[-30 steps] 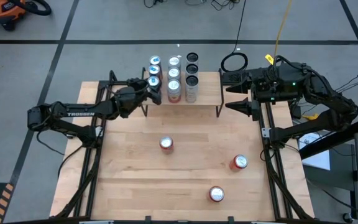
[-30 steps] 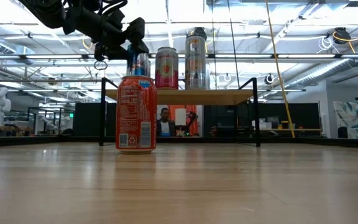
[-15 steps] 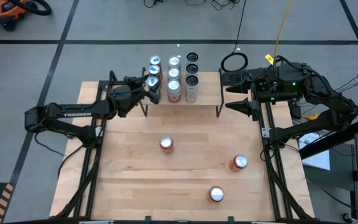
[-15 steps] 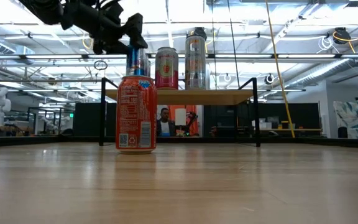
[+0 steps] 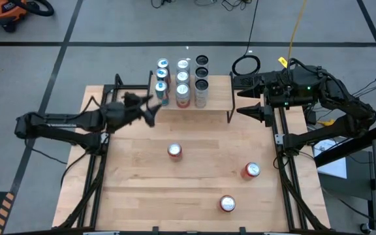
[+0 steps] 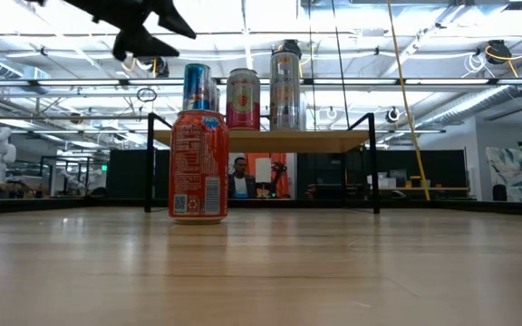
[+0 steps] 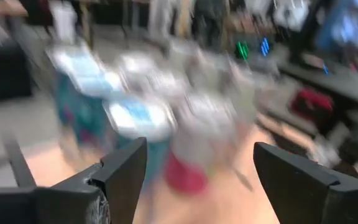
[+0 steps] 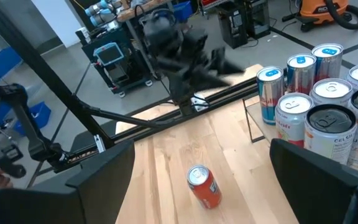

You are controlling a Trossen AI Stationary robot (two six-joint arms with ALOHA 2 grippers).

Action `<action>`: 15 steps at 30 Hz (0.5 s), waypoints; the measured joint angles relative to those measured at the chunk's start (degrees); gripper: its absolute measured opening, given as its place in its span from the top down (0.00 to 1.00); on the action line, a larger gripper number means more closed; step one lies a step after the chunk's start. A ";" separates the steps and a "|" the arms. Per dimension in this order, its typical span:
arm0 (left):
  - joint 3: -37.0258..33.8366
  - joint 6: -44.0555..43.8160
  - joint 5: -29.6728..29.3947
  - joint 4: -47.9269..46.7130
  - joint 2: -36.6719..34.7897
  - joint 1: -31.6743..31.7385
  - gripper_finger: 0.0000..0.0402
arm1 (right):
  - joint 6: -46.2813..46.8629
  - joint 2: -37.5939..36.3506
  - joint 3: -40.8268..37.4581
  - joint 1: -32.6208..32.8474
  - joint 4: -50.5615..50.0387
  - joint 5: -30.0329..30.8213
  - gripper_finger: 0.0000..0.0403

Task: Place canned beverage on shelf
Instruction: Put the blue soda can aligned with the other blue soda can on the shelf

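Nine cans point(image 5: 182, 77) stand on the shelf point(image 5: 215, 104) at the tabletop's point(image 5: 136, 189) far edge; one black-topped can point(image 8: 336, 129) reads "CELSIUS" only in the right wrist view. Left gripper point(image 5: 151, 109) released, empty, beside the shelf's left end. Right gripper point(image 5: 249, 102) open, near the far right corner.

Grey floor point(image 5: 142, 26) with dark lines, orange vacuum point(image 5: 8, 13), ceiling lights point(image 6: 243, 23)

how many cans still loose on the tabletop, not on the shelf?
3. One can stands mid-table in front of the shelf, a second can toward the right side, a third can near the front edge. None looks hidden in the high view.
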 joint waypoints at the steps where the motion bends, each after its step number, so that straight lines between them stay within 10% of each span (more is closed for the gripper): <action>1: 0.00 -2.45 0.04 -2.80 -0.26 -1.71 0.26 | 0.00 0.00 0.00 0.00 0.00 0.00 0.13; 15: -0.07 -9.99 -7.29 -7.79 9.51 -10.50 0.41 | -0.87 1.27 0.00 0.00 0.00 0.02 0.13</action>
